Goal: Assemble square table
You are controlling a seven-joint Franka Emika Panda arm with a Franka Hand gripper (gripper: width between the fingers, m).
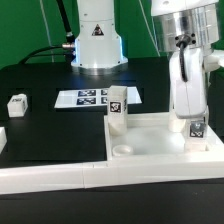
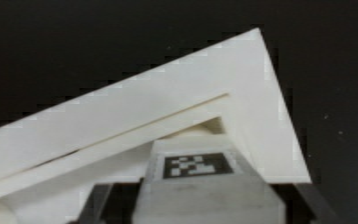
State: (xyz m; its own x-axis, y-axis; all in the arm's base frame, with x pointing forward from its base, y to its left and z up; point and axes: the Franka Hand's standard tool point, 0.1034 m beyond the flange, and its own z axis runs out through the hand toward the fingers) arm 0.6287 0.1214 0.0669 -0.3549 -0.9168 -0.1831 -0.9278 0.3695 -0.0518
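Note:
The white square table slab (image 1: pixel 160 152) lies at the front of the exterior view's right, raised rim up. One white tagged leg (image 1: pixel 117 106) stands upright at its far left corner. My gripper (image 1: pixel 192 112) is shut on a second tagged leg (image 1: pixel 196 127) and holds it upright at the slab's near right corner; I cannot tell whether it is seated. In the wrist view the leg (image 2: pixel 197 172) sits between my dark fingers (image 2: pixel 108 202), over the slab's corner (image 2: pixel 238 85). A third leg (image 1: pixel 16 103) lies loose on the black table at the left.
The marker board (image 1: pixel 92 97) lies flat behind the slab, in front of the arm's base (image 1: pixel 97 45). A long white border wall (image 1: pixel 55 176) runs along the front edge. A white piece (image 1: pixel 2 136) shows at the left edge.

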